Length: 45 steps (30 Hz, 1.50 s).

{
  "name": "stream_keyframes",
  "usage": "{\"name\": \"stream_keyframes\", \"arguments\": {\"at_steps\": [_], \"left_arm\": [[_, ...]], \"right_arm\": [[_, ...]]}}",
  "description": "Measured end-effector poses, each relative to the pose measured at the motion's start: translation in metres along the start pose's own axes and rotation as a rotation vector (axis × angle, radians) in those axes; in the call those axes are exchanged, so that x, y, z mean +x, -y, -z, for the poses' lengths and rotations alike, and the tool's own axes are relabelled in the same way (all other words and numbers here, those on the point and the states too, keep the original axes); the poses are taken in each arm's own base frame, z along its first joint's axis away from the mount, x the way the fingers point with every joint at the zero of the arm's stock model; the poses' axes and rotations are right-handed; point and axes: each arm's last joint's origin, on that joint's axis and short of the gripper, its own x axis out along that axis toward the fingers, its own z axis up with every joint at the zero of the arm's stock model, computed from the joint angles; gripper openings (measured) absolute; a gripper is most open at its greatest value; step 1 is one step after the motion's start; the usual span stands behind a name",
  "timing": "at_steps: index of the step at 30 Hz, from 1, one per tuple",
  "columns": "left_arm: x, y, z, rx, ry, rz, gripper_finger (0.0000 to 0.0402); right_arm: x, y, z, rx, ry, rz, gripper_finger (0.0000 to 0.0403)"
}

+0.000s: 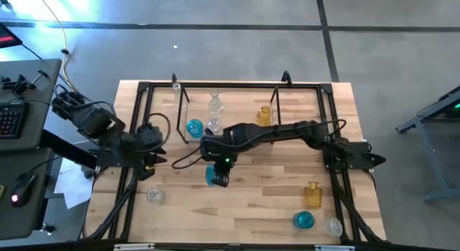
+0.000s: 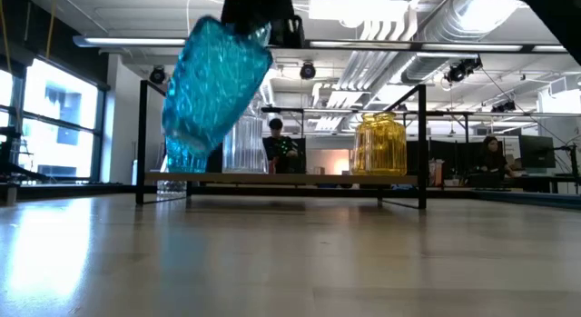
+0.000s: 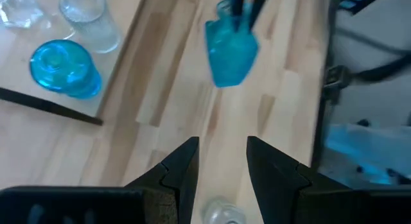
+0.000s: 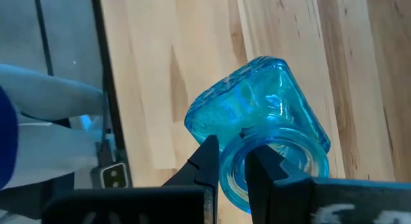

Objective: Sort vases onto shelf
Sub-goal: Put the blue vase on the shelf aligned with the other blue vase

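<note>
My right gripper (image 4: 232,165) is shut on a blue vase (image 1: 213,178) with a squarish body, which it holds above the middle of the table (image 1: 251,201); in the low view the vase (image 2: 213,81) hangs tilted. On the shelf (image 1: 230,139) at the far side stand a round blue vase (image 1: 194,126), two clear vases (image 1: 214,103) and an amber vase (image 1: 264,114). At the table's left, my left gripper (image 3: 221,153) is open with nothing between its fingers, above a clear vase (image 3: 221,214). My right gripper holds the blue vase by the rim of its mouth (image 4: 234,185), with one finger (image 4: 263,176) inside the mouth and the other outside. The fingers slant down from above. The vase hangs tilted below them, clear of the table.
Loose vases stand on the table: a clear one (image 1: 154,195) at the near left, then an amber (image 1: 312,195), a blue (image 1: 304,220) and a clear one (image 1: 333,226) at the near right. A black frame (image 1: 136,136) edges the table. People sit in the room behind.
</note>
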Motion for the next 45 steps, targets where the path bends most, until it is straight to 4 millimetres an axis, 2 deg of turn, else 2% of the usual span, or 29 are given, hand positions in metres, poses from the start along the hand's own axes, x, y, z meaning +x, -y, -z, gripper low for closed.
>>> {"name": "stream_keyframes", "arguments": {"at_steps": [7, 12, 17, 28, 45], "left_arm": [[-0.028, -0.010, 0.014, -0.087, 0.090, 0.075, 0.0120], [-0.038, -0.014, 0.019, -0.115, 0.146, 0.089, 0.0119], [-0.037, -0.012, 0.020, -0.105, 0.145, 0.091, 0.0120], [-0.034, -0.007, 0.018, -0.102, 0.155, 0.084, 0.0120], [-0.033, -0.003, 0.016, -0.111, 0.169, 0.098, 0.0119]], "right_arm": [[0.022, 0.007, -0.002, 0.023, -0.033, 0.035, 0.0020], [0.035, 0.015, -0.004, 0.054, -0.053, 0.045, 0.0020], [0.039, 0.017, -0.004, 0.068, -0.067, 0.051, 0.0020], [0.035, 0.025, 0.011, 0.121, -0.172, 0.223, 0.0020], [0.034, 0.026, 0.015, 0.105, -0.209, 0.247, 0.0030]]}}
